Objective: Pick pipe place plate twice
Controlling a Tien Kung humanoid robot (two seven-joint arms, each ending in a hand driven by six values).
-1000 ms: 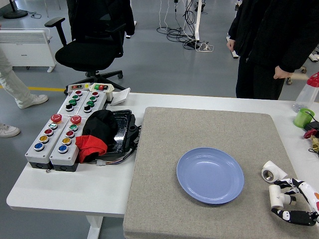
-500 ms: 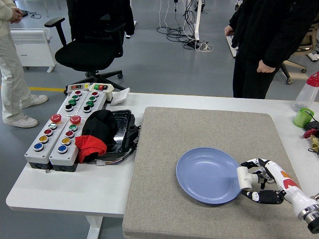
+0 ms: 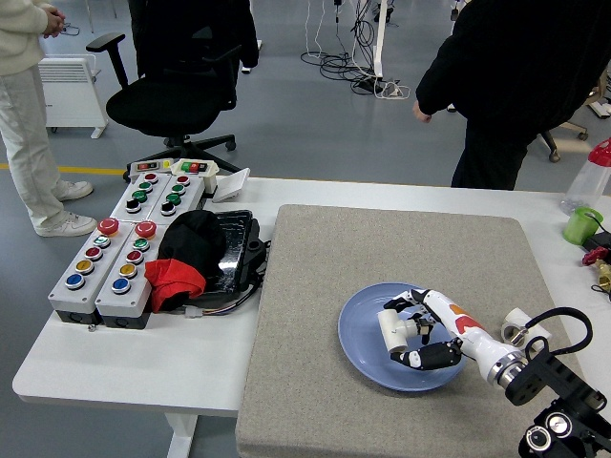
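A blue plate (image 3: 368, 318) lies on the grey mat (image 3: 382, 248) at the front right. My right hand (image 3: 417, 334) reaches in from the lower right and is over the plate's middle. Its fingers are curled around a white pipe fitting (image 3: 392, 330), held at or just above the plate's surface; I cannot tell if it touches. A second white pipe fitting (image 3: 518, 324) lies on the mat just right of the plate, partly hidden behind my right forearm. My left hand is out of view.
Grey button boxes (image 3: 119, 253) and a black tray with black and red cloth (image 3: 196, 258) sit at the left. A green cup (image 3: 580, 226) and a bottle (image 3: 592, 172) stand at the far right. A person in black (image 3: 516, 86) stands behind the table.
My right hand has carried the white pipe fitting left, from the mat at the right edge to over the plate's middle. The other fitting has stayed on the mat.
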